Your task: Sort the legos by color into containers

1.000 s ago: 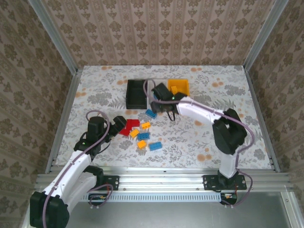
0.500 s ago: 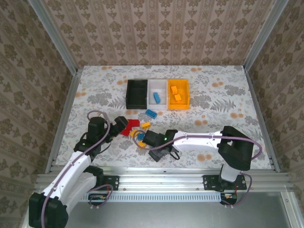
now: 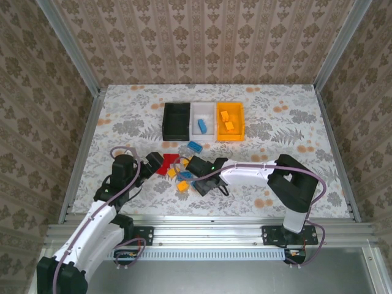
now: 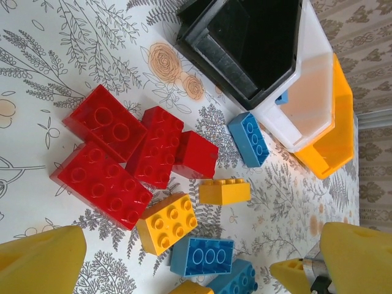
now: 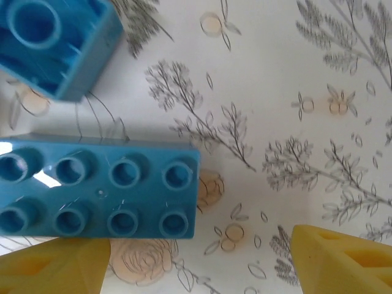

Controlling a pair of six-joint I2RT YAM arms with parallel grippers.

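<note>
Toward the near edge of the table (image 3: 306,153), the right gripper (image 5: 199,263) gapes empty at a long blue plastic brick (image 5: 98,187), seemingly to grasp it, while the left gripper (image 4: 202,263) hangs even wider and empty over red plastic bricks (image 4: 104,184).

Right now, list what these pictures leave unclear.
1. Top view: the right gripper covers part of the brick pile, so the count is unsure.
2. Left wrist: the white bin has a cloudy wall hiding most contents; the orange bin hides its inside behind its own wall.
3. Right wrist: the long blue brick runs off the left edge.
</note>
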